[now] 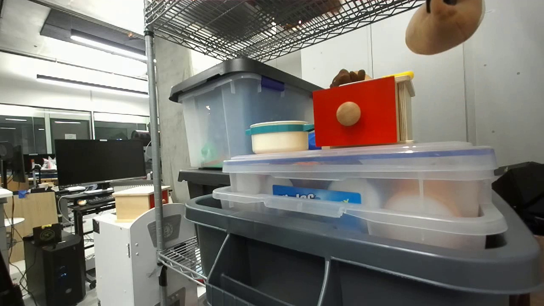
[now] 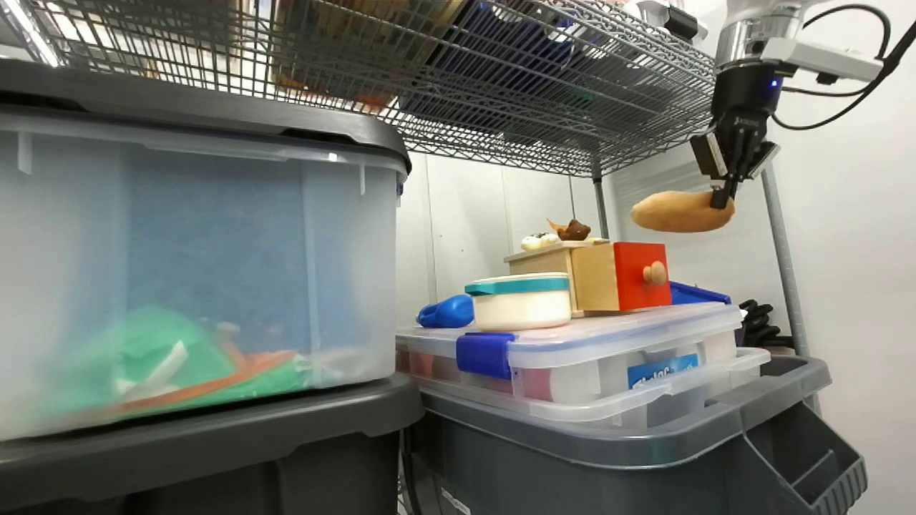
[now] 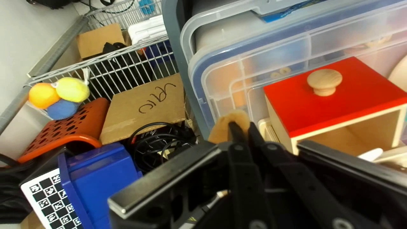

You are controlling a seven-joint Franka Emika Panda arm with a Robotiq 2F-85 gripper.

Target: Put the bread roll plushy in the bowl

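Observation:
The bread roll plushy is tan and oval. It hangs in the air in both exterior views, at the upper right (image 1: 446,27) (image 2: 673,212). My gripper (image 2: 724,194) points down and is shut on one end of the plushy. In the wrist view the black fingertips (image 3: 244,127) pinch the plushy (image 3: 219,130); most of it is hidden behind the fingers. The cream bowl with a teal rim (image 1: 279,139) (image 2: 521,309) stands upright on the clear lidded box, below and apart from the plushy. Its inside is not visible. A cream edge at the far right of the wrist view appears to be the bowl.
A wooden box with an open red drawer (image 1: 361,112) (image 2: 640,275) stands beside the bowl, small toys on top. A clear box (image 1: 361,170) bears both, above a grey bin (image 1: 361,250). A wire shelf (image 2: 501,86) hangs overhead. A tall clear bin (image 2: 215,265) stands nearby.

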